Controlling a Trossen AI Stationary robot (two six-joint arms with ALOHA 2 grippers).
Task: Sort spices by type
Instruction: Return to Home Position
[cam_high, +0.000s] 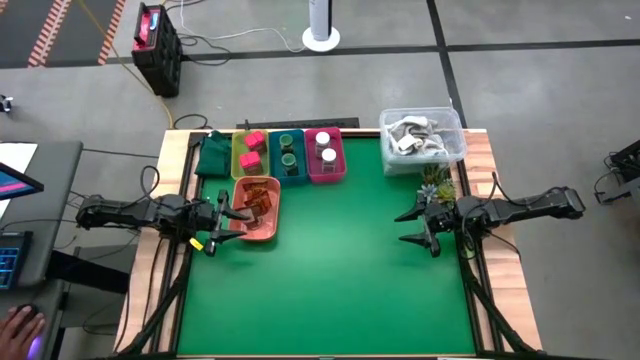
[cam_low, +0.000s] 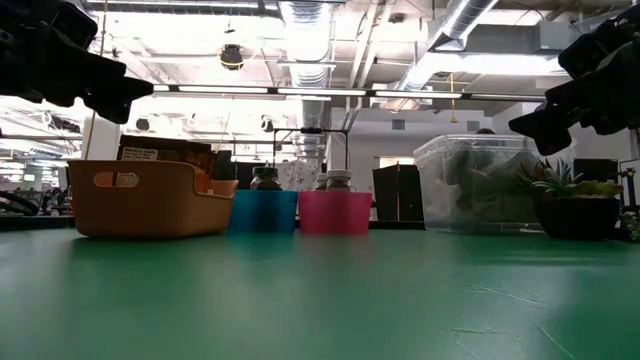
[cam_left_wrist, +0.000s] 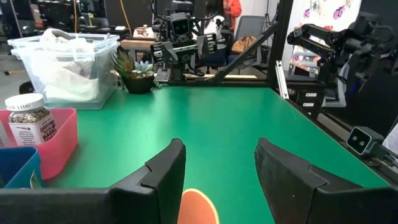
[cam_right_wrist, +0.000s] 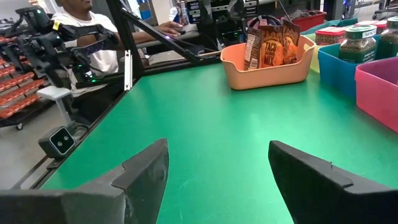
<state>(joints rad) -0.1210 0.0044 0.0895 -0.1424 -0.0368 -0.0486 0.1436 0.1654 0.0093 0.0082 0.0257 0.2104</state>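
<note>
Four trays sit at the table's far left. The yellow tray (cam_high: 250, 152) holds red-lidded jars (cam_high: 254, 141). The teal tray (cam_high: 289, 156) holds dark green jars (cam_right_wrist: 357, 40). The magenta tray (cam_high: 325, 156) holds white-capped jars (cam_left_wrist: 28, 116). The salmon tray (cam_high: 256, 208) holds brown packets (cam_right_wrist: 270, 43). My left gripper (cam_high: 222, 213) hovers open above the salmon tray's near-left side. My right gripper (cam_high: 418, 226) hangs open above the table's right part, holding nothing.
A clear plastic tub (cam_high: 421, 138) of white-grey things stands at the far right corner, with a small potted plant (cam_high: 436, 184) just in front of it. A dark green cloth (cam_high: 212, 155) lies left of the yellow tray. A person's hand (cam_high: 20, 325) shows off the table's left.
</note>
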